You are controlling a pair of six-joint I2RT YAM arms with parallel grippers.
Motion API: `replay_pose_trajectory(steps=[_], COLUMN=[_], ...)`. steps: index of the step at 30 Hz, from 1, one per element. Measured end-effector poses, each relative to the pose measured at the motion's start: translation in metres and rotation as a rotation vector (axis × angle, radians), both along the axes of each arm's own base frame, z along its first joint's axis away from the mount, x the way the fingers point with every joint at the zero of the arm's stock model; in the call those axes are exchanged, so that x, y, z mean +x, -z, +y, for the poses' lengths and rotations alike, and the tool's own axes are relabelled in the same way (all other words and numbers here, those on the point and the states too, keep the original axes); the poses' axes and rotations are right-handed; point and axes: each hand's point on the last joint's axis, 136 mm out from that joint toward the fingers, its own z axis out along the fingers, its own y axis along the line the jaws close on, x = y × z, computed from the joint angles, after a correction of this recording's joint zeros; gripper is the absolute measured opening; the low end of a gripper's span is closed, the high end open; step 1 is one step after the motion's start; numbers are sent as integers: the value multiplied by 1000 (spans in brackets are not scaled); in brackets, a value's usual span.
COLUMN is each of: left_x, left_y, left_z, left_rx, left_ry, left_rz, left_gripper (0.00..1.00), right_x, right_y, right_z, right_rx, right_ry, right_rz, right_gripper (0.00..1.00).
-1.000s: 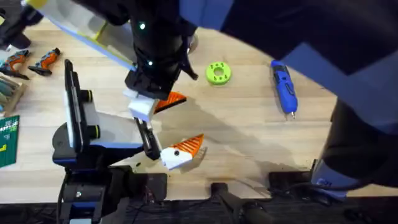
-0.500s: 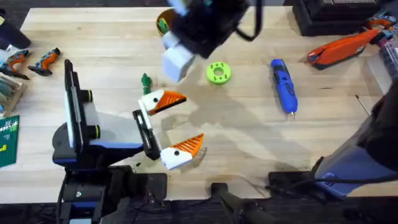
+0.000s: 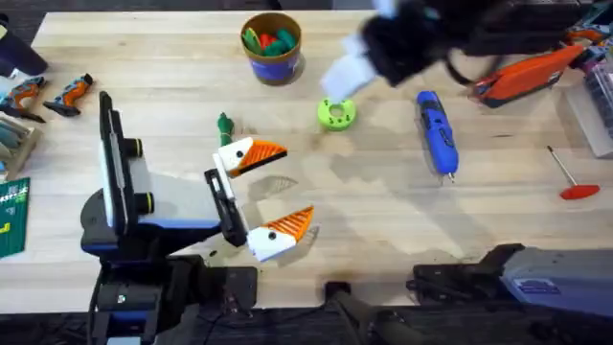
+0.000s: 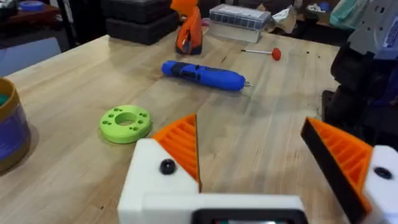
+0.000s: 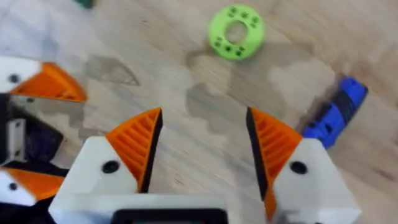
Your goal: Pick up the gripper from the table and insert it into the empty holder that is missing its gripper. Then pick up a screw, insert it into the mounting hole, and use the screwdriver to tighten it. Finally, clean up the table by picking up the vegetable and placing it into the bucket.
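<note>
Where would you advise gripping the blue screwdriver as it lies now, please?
Grip the screwdriver around its thick blue body near the middle, coming straight down from above. It lies flat on the table with bare wood on both long sides, and its thin bit is too slim to hold.

right gripper (image 3: 350, 72): motion-blurred at 12 o'clock, fingers unreadable overhead | bucket (image 4: 11, 124): cut off at 9 o'clock | screwdriver (image 5: 334, 112): blurred, partly hidden

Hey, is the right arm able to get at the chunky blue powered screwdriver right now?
Probably yes: the right gripper is open and empty, and the blue screwdriver lies alone on bare wood nearby.
</note>
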Motion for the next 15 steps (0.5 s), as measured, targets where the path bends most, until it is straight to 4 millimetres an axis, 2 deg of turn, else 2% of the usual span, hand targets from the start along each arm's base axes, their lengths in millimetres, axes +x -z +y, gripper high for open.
replay_pose_trajectory(steps=[5,8,11,15], left_x=[0,0,0,0], left_y=[0,0,0,0], left_z=[0,0,0,0], left_rx=[0,0,0,0], left_ry=[0,0,0,0], left_rz=[0,0,0,0], left_gripper=[985,985,985,985], right_x=[-11,-18,-19,-21], right_y=[16,21,16,-2], right_z=[-65,-92,-114,-139], right_rx=[9,9,29,64], right_ry=[191,272,362,458], right_rz=[13,20,0,-70], right_gripper=[789,789,789,789])
